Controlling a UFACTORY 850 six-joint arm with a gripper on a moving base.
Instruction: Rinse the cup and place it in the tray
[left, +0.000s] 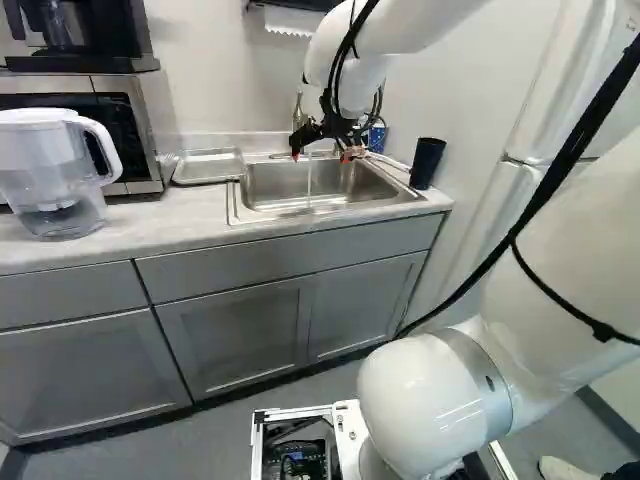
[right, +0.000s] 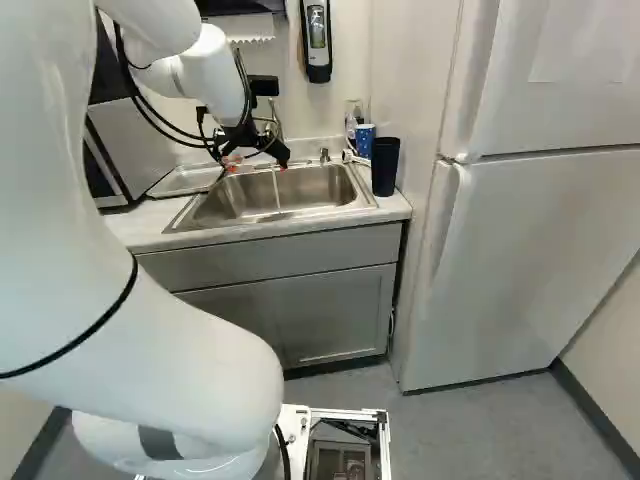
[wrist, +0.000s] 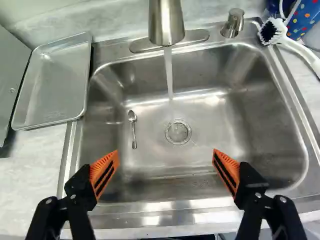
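1. Clearly, the gripper (wrist: 165, 152) is released: it stands spread wide over the near side of the sink (wrist: 225, 115), with nothing between its tips, at the upper middle of the left base view.
2. Ahead of it, water (wrist: 168, 72) runs from the tap (wrist: 166, 22) towards the drain, so rinsing looks possible; a spoon (wrist: 133, 130) lies in the basin.
3. Farther out, a dark cup (left: 427, 163) stands upright beside the sink, in the upper right of the left base view. Behind it is a blue cup (right: 365, 140), at the upper right of the right base view. Which one is meant, I cannot tell.
4. No cup shows in the tray (wrist: 55, 85), at the upper left of the left base view. Seemingly, grasping, rinsing and placing all remain; whether either cup is already rinsed cannot be told.
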